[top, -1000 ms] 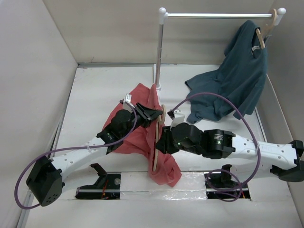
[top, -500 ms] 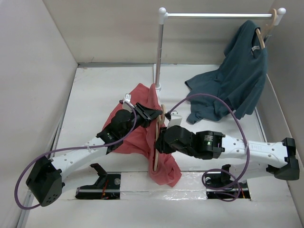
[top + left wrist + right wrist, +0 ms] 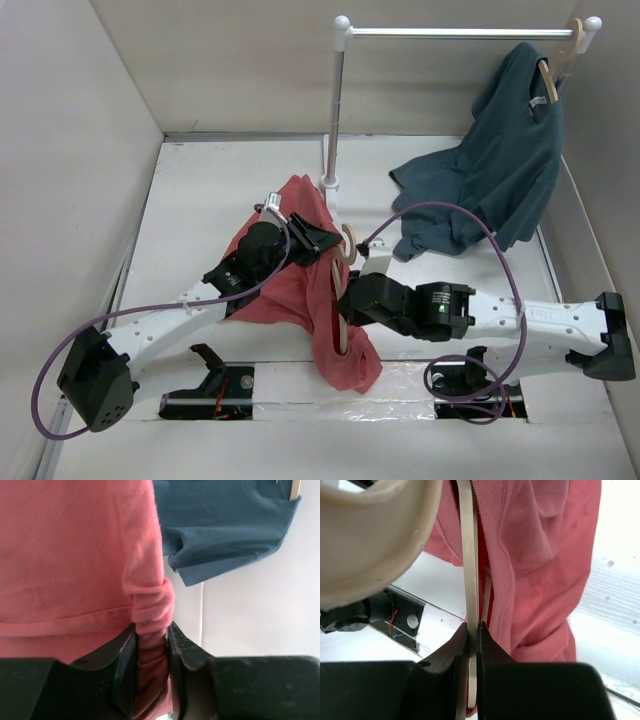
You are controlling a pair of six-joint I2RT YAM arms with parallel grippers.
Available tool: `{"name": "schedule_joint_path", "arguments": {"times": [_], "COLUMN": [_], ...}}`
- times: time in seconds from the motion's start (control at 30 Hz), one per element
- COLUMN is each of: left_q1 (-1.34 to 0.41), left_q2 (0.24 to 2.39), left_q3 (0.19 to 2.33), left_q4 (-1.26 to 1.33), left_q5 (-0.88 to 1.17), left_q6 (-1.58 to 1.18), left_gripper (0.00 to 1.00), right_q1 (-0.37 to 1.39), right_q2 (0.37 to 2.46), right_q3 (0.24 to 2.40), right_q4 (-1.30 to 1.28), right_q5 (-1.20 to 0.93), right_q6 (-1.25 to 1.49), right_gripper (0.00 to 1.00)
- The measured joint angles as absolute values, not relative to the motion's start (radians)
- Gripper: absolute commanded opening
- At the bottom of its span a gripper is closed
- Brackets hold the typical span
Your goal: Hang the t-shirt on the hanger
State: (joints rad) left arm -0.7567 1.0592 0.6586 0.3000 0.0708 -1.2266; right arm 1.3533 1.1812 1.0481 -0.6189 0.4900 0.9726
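Note:
The coral-red t-shirt (image 3: 290, 285) hangs bunched above the table centre, its lower end trailing toward the near edge. My left gripper (image 3: 322, 240) is shut on a rolled fold of the t-shirt (image 3: 150, 605) at its upper edge. The pale wooden hanger (image 3: 340, 300) stands on edge against the shirt, its hook (image 3: 347, 240) up by the left gripper. My right gripper (image 3: 348, 300) is shut on the hanger's thin arm (image 3: 468, 570), with the red cloth (image 3: 540, 565) draped just right of it. The hanger's hook (image 3: 375, 535) fills the upper left of the right wrist view.
A dark teal shirt (image 3: 500, 175) hangs on another wooden hanger (image 3: 560, 55) from the white rail (image 3: 460, 32) at the back right, its lower part lying on the table. The rail's post (image 3: 333, 110) stands just behind the red shirt. Grey walls close the left and back.
The left gripper has stayed in place at the shirt's upper edge. The right arm has shifted left and the hanger has moved a little right, tilting with the shirt.

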Motion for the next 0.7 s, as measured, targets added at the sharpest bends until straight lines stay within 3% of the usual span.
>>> {"name": "schedule_joint_path", "arguments": {"times": [0.4,0.57,0.7], "left_q1": [-0.742,-0.653,-0.520], "left_q2": [1.070,1.082,1.119], "left_q3": [0.745,0.842,0.939], "left_q4": [0.242,0.156,0.125], "left_q5": [0.077,0.049,0.032], "left_q6": [-1.135,-1.048,-0.968], "left_gripper": [0.57,0.70,0.70], "right_q1": [1.364,1.364,1.364], "right_q2": [1.123,1.123,1.123], "right_q3": [1.012,1.012,1.012], "right_q4": [-0.623,-0.626,-0.629], "right_q5": [0.490,0.485,0.477], "right_q6": [0.972,0.972,0.972], "right_gripper": [0.00,0.00,0.00]}}
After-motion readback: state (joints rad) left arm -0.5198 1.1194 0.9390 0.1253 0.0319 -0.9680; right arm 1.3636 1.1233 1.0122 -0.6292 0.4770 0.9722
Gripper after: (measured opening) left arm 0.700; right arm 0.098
